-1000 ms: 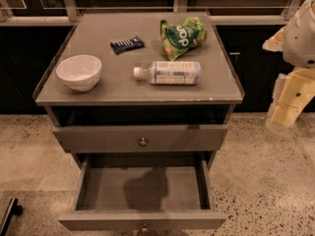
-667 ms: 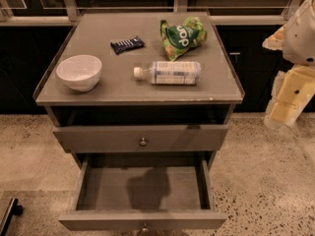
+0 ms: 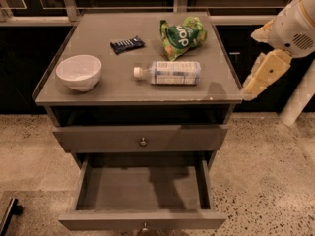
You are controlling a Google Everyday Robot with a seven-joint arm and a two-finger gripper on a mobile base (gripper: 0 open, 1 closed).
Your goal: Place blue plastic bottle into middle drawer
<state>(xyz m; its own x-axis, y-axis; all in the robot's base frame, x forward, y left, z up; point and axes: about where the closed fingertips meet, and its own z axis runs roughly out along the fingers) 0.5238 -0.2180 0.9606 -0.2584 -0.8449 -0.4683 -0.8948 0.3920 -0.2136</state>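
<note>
The blue plastic bottle (image 3: 170, 73) lies on its side on the cabinet top, white cap pointing left. The middle drawer (image 3: 142, 219), the lowest grey one with a small round knob, is pulled open and nothing lies in it. My gripper (image 3: 256, 82) hangs at the right edge of the cabinet top, level with the bottle and about a hand's width to its right, not touching it. It holds nothing that I can see.
On the cabinet top (image 3: 113, 90) stand a white bowl (image 3: 78, 72) at the left, a dark snack bar (image 3: 127, 44) at the back and a green snack bag (image 3: 181, 37) just behind the bottle. A closed grey drawer (image 3: 141, 139) sits above the open one.
My gripper has moved to the left, from beside the cabinet to its right edge. The bottle and drawers have not moved.
</note>
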